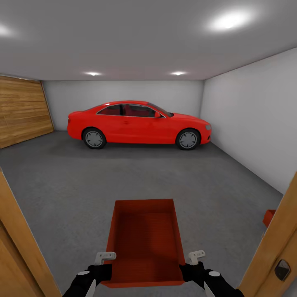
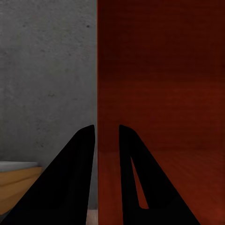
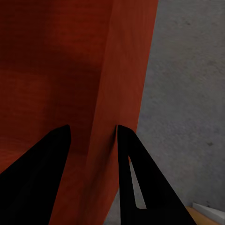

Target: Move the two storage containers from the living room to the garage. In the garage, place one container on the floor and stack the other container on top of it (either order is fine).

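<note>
Garage [image 1: 123,88]: white walls, grey concrete floor [image 1: 62,185], seen through a wooden doorway.
Car [image 1: 138,123]: red, parked side-on along the far wall.
Carried container [image 1: 144,241]: orange-red open bin held straight ahead between both arms, long axis pointing away toward the car.
Second container [image 1: 269,217]: a red corner on the floor near the right wall.
Left gripper [image 2: 107,136]: jaws clamped on the bin's left wall.
Right gripper [image 3: 93,136]: jaws clamped on its right wall.
Next: probably carry rightward to the floor bin.

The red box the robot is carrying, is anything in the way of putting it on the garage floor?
No. The container is held over bare grey floor; the red car is parked far back.
</note>
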